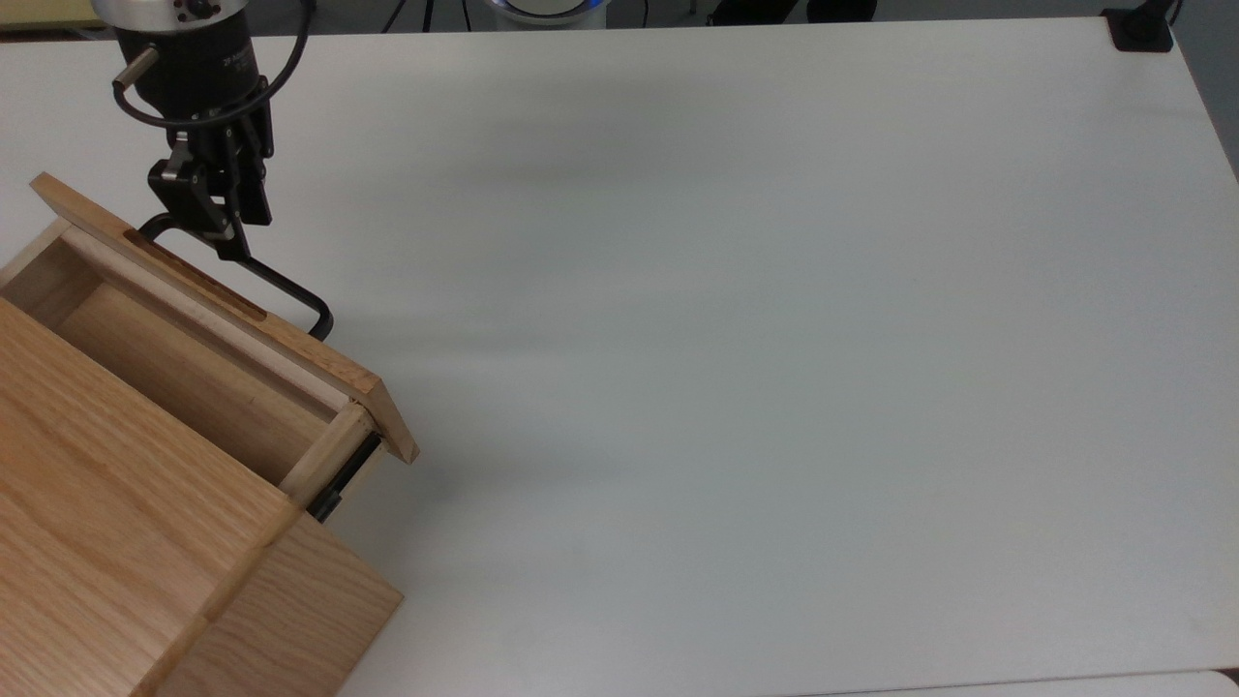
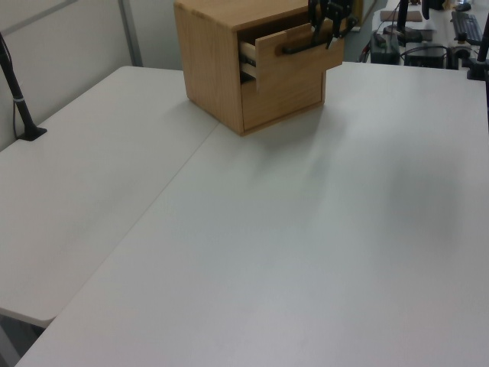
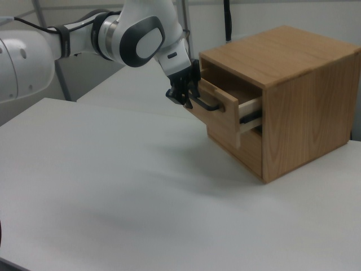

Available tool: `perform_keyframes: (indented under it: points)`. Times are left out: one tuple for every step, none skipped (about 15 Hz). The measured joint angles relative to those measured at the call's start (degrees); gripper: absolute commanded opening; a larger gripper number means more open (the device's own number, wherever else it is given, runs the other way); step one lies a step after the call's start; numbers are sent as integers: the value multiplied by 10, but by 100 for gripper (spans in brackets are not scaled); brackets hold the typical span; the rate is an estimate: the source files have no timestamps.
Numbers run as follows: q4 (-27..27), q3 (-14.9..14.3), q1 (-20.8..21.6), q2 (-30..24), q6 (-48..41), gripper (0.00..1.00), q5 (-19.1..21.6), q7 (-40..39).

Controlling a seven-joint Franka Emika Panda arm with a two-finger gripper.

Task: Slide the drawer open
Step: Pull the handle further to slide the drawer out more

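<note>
The drawer point(image 1: 208, 334) is sitting partly pulled out of the wooden cabinet point(image 1: 116, 542), which is standing on the white table point(image 1: 736, 339) at the top view's lower left; in the right view the same cabinet point(image 3: 293, 90) is at the right, with the drawer point(image 3: 223, 110) jutting toward the right view's left and its inside showing as a shadowed gap. A long black handle point(image 1: 281, 286) is running along the drawer's front panel (bent at both ends into the wood). The gripper point(image 1: 221, 227) is hanging at the handle's far end in the top view, its black fingers point(image 1: 235, 242) lying right over the bar; whether they are clamped on it or merely beside it, I cannot tell. In the right view the gripper point(image 3: 185, 100) is sitting against the handle point(image 3: 207, 105), with the white arm point(image 3: 113, 39) reaching in from the right view's left. In the left view the drawer point(image 2: 298, 50) is showing near the top edge, the gripper point(image 2: 330, 27) at its front.
</note>
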Motion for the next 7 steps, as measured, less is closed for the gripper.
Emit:
perform_keyframes:
  points:
    - [0,0,0,1,3,40,0,3]
    - [0,-1,0,1,5,37,0,6]
    - [0,-2,0,2,8,33,0,8]
    - [0,-2,0,2,11,29,0,9]
    - [0,-2,0,2,12,25,-1,9]
    - [0,-2,0,3,12,24,-2,10]
    - [1,-2,0,3,16,24,-2,12]
